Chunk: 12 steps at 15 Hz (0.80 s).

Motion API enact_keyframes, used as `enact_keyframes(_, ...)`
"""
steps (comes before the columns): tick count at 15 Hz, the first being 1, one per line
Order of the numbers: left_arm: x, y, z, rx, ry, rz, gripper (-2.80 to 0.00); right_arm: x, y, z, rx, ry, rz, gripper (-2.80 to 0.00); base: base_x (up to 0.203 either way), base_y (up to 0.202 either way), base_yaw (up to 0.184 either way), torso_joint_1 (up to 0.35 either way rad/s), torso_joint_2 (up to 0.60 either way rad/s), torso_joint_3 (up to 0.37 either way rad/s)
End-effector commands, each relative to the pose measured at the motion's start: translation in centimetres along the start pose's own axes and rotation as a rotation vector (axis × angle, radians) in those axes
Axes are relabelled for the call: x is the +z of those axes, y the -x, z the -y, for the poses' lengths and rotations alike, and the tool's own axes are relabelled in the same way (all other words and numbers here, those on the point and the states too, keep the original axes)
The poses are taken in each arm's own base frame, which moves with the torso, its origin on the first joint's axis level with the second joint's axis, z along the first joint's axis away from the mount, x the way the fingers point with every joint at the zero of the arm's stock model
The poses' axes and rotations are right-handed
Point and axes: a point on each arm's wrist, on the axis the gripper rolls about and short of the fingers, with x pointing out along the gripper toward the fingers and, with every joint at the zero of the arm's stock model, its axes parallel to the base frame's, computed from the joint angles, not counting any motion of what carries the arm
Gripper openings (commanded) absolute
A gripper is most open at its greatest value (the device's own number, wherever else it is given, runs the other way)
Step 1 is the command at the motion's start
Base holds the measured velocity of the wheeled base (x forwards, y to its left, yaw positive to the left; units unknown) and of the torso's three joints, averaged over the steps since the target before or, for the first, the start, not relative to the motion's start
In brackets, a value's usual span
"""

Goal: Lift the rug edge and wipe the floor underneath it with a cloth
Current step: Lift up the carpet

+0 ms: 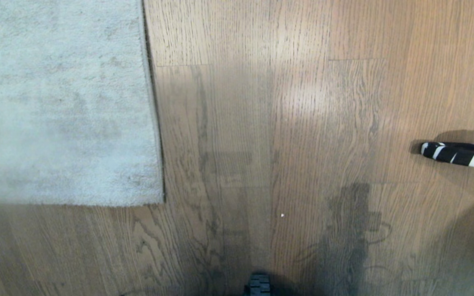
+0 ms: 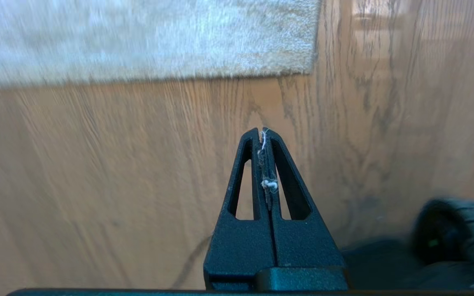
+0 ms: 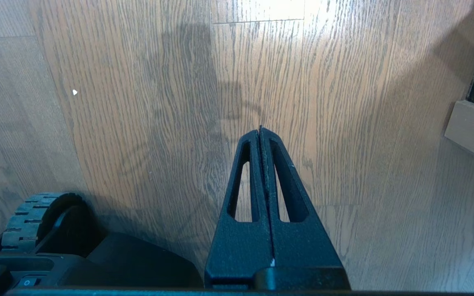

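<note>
Rug edge (image 1: 154, 123) runs away from me along the left part of the brown wood floor (image 1: 261, 123), and the rug lies flat, its near corner (image 2: 309, 65) ahead of my left gripper (image 2: 263, 133). Both my left gripper and right gripper (image 3: 260, 131) are closed and hold nothing. I judge the left arm is nearer to the rug. No yellow cloth is visible; only a striped tool tip (image 1: 447, 152) lies at right.
</note>
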Motion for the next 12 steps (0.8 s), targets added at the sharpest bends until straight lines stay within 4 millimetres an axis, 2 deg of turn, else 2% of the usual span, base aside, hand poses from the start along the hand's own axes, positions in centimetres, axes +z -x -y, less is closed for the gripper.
enact_keyframes(1,0.11,-0.01,0.02,-0.009,-0.058,0.014,-2.8,0.01,0.0,0.0,0.001,0.0,0.001,-2.8,0.0,0.0,0.0,0.0,0.0,0.0)
enact_keyframes(12,0.04,-0.01,0.04,-0.019,-0.05,0.007,-2.8,0.0,0.0,0.0,0.0,0.0,0.001,-2.8,0.0,0.0,0.0,0.0,0.0,0.0)
